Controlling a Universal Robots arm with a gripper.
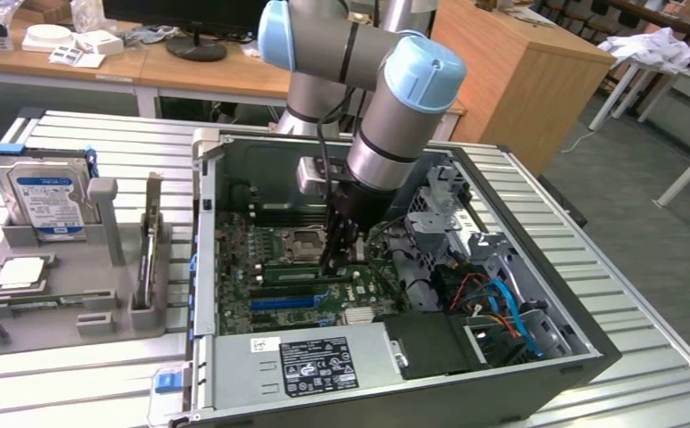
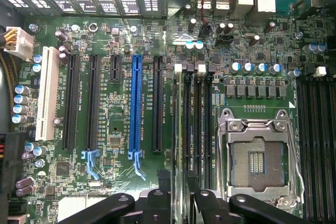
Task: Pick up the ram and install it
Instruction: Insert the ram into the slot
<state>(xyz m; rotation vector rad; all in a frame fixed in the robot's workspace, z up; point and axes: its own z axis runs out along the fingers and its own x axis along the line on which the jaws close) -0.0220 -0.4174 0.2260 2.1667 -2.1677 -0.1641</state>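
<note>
The ram is a thin green stick seen edge-on, standing in a black motherboard slot beside the CPU socket. My gripper hangs straight above one end of it, one black finger on each side of the stick, and the jaws stand slightly apart from it, open. In the exterior view the arm reaches down into the open computer case. There the gripper sits just over the ram, which lies along the board below the socket.
A grey holder tray at the exterior view's left carries a silver hard drive and an upright stick. Inside the case are the power supply, drive cage and cables, and a blue expansion slot.
</note>
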